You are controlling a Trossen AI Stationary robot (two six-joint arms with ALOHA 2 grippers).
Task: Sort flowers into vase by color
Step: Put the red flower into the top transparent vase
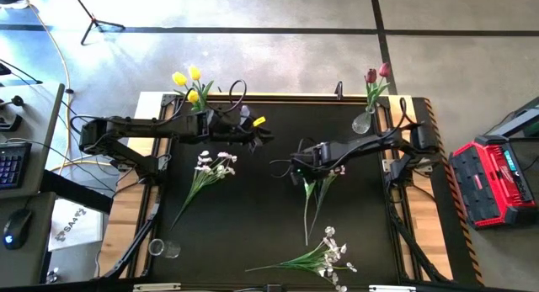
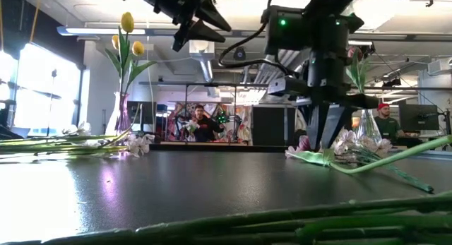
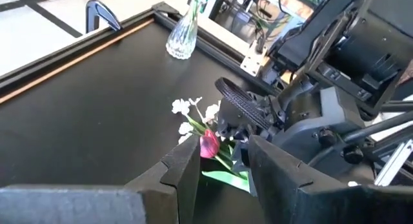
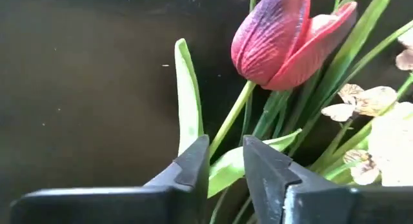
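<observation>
Looks like a robotics lab or workshop: bare concrete floor [image 1: 278,56], exposed ceiling ducts [image 2: 205,58], a red equipment case [image 1: 497,178] right, keyboard [image 1: 10,164] left, people at desks behind.

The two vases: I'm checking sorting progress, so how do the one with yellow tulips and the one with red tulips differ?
The yellow-tulip vase stands at the table's far left edge and holds three blooms; the red-tulip vase stands far right and holds two. In the low view the left one looks purple-tinted, the right one clear. Both are upright glass.
</observation>
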